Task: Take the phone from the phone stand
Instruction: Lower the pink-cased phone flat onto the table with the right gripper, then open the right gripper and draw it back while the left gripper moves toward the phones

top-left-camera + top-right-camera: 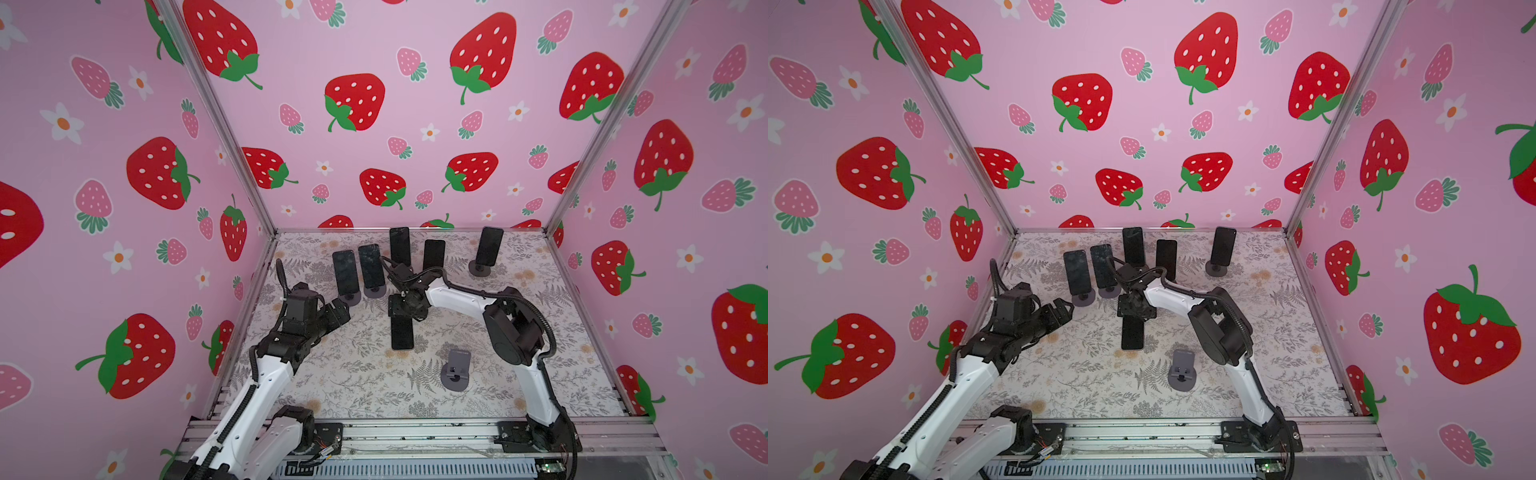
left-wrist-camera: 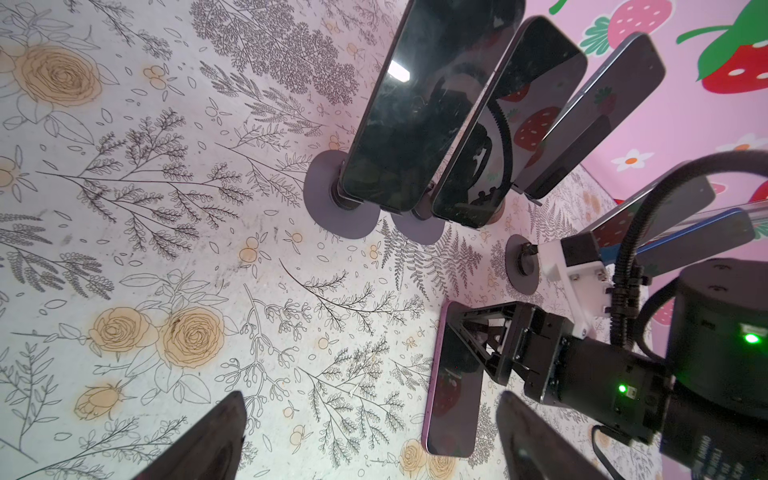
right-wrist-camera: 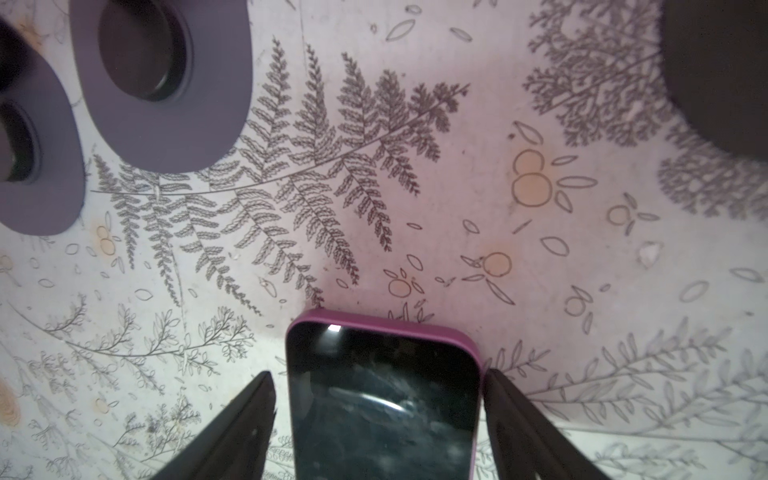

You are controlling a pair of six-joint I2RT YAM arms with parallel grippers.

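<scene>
Twice, in both top views, found the phone [image 1: 402,332] lying flat and screen up at the centre of the floral table [image 1: 332,374], off the phone stand [image 1: 456,370]. Found that stand empty, lower right of the phone and well apart from it.

Found the right gripper [image 1: 401,309] over the phone's upper end, straddling its two long edges. In the right wrist view, saw the fingers [image 3: 241,424] spread at the bottom of the frame. Noted a strip of bare table between the left one and the purple case edge. Placed the right one at the opposite edge; could not tell whether touching. Judged the gripper parted, not clamped, with the phone resting on the table.

Found the left gripper [image 1: 343,309] left of centre, spread wide around nothing, near the round foot of the nearest standing phone [image 1: 345,272].

Counted five standing phones [image 1: 400,245] crowded along the table's upper edge, four bunched just above the right gripper, the fifth apart at upper right. Noted two bases [image 3: 166,83] at the upper left of the right wrist view, clear of the phone's short edge.

Saw open table across the bottom and lower left of the top views, down to the metal rail [image 1: 415,434].
</scene>
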